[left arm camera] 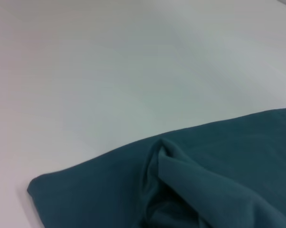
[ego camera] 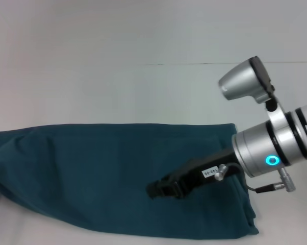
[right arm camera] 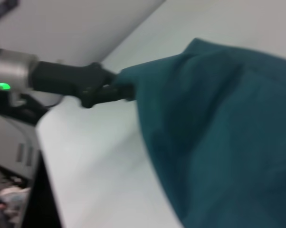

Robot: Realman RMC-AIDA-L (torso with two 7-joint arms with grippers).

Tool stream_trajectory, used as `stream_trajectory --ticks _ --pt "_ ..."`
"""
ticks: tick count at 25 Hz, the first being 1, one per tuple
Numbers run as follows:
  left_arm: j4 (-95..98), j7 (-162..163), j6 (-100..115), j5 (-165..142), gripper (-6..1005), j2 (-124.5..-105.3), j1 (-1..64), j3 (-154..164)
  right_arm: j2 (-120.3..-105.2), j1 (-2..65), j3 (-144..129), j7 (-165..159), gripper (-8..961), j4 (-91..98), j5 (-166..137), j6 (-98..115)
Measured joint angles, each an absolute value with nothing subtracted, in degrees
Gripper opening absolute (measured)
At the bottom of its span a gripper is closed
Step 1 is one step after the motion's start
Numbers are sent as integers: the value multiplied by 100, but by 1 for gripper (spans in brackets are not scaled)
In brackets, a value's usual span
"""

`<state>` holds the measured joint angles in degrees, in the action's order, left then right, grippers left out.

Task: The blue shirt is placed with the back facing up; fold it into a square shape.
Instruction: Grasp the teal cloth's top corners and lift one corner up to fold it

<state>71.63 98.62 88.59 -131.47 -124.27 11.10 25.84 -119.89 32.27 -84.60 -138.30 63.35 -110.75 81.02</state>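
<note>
Blue shirt cut off at left edge

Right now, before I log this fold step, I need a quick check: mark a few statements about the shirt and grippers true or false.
1. The shirt is already a square. False: it lies as a long band across the table.
2. The right gripper is over the shirt's right part. True.
3. White lettering shows on the shirt. False: only plain blue cloth shows.
4. The left gripper is at an edge of the shirt. True, as the right wrist view shows.
5. The right gripper is parked beside the shirt, over bare table. False: blue cloth lies under it.
</note>
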Motion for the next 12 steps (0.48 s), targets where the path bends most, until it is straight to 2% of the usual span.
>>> stream_trajectory --ticks 5,12 --pt "7138 9878 8770 -13146 28 -12427 1209 2583 -11988 3419 -8273 -13820 36 5868 -11042 8328" --pt "7130 9886 8807 -12923 29 -12428 1274 2608 -12021 4150 -8287 -13370 35 4523 -11043 7934"
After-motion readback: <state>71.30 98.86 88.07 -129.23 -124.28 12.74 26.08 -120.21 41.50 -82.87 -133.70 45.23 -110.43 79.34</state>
